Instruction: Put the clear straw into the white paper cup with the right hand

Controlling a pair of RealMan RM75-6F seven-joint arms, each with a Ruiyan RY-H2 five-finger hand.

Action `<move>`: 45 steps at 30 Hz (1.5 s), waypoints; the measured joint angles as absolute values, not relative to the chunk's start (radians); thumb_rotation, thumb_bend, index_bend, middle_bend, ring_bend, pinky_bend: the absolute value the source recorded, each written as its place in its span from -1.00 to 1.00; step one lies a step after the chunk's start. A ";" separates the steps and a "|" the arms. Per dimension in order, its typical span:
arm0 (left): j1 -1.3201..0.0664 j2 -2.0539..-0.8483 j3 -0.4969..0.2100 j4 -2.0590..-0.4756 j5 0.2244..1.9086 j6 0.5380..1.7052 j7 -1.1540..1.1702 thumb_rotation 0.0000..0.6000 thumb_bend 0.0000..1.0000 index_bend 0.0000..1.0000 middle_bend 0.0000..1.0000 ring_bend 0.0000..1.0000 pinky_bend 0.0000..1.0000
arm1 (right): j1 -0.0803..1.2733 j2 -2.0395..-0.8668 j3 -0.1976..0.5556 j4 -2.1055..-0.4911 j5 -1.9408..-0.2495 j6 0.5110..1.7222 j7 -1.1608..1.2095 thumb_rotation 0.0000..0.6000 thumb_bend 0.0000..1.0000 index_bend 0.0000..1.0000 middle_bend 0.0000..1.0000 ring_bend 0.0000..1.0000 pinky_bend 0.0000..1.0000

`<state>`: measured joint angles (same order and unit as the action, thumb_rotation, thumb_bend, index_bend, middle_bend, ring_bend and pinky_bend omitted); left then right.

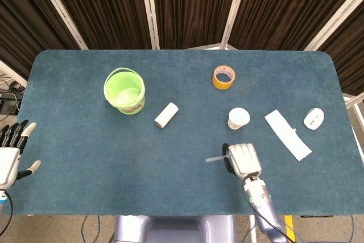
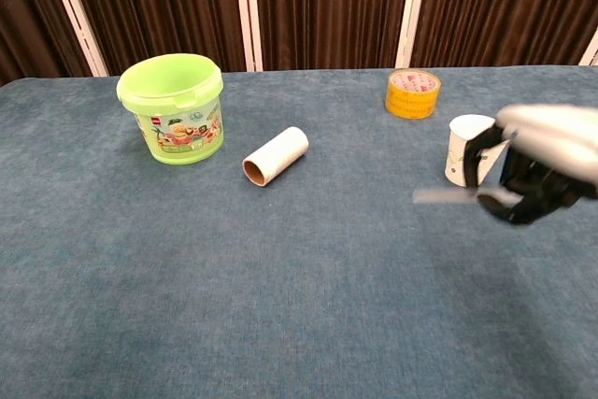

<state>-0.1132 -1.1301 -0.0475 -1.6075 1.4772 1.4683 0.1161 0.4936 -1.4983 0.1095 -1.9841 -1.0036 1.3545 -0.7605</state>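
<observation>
jutting left from robot hand (image 2: 534, 173): straw (image 2: 447, 196)

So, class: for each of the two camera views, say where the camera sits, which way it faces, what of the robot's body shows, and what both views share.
Head view: high above the table, looking steeply down; shows the left hand at the left edge and the right hand holding the clear straw.
Chest view: low at the near edge, facing across the table toward the curtains; only the right hand shows.
Shared: right hand, straw, white paper cup, green bucket.
</observation>
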 measured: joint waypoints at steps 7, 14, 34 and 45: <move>-0.112 -1.131 -0.047 -1.607 1.478 1.470 0.119 1.00 -0.52 -1.00 -1.00 -1.00 -1.00 | 0.478 -1.467 0.253 -2.063 -0.972 1.373 -0.529 1.00 -0.07 0.22 1.00 0.69 0.40; -0.112 -1.132 -0.047 -1.606 1.479 1.471 0.118 1.00 -0.53 -1.00 -1.00 -1.00 -1.00 | 0.490 -1.486 0.511 -2.073 -0.726 1.313 -0.184 1.00 -0.08 0.23 1.00 0.69 0.40; -0.120 -1.129 -0.054 -1.615 1.464 1.456 0.123 1.00 -0.48 -1.00 -1.00 -1.00 -1.00 | 0.589 -1.593 0.771 -1.659 -0.462 1.114 0.236 1.00 -0.07 0.25 1.00 0.69 0.38; -0.121 -1.127 -0.055 -1.621 1.459 1.453 0.126 1.00 -0.48 -1.00 -1.00 -1.00 -1.00 | 0.533 -1.564 0.737 -1.697 -0.500 1.106 0.288 1.00 -0.07 0.25 1.00 0.69 0.38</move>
<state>-0.1213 -1.1271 -0.0550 -1.6209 1.4592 1.4532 0.1261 0.5328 -1.5641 0.7368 -1.6974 -0.4997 1.1055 0.2883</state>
